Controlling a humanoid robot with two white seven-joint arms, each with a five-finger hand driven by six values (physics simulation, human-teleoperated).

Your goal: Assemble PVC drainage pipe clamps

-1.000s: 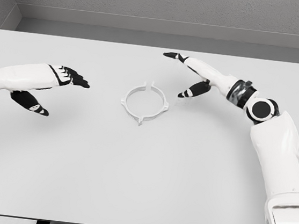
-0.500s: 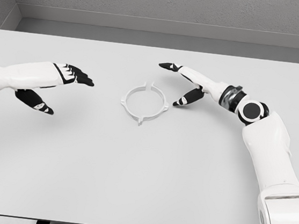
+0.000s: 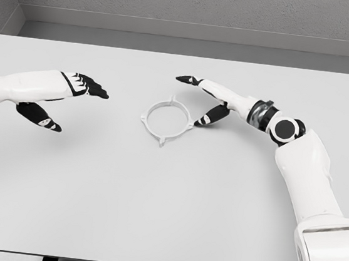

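A white ring-shaped pipe clamp (image 3: 168, 121) with small tabs around its rim lies flat near the middle of the white table (image 3: 166, 199). My right hand (image 3: 194, 101) hovers just right of and above the ring, its fingers spread, with the thumb tip close to the ring's right tab and the forefinger stretched past its far side. It holds nothing. Off to the left my left hand (image 3: 70, 103) floats above the table with its fingers extended and thumb hanging down, well apart from the clamp.
The table's far edge meets a grey wall (image 3: 188, 6). The near edge runs along the bottom of the view.
My right hand has moved left and nearer, closing in on the clamp's right side. The left hand has barely shifted. The clamp's right side has moved slightly left, closing the gap at its top.
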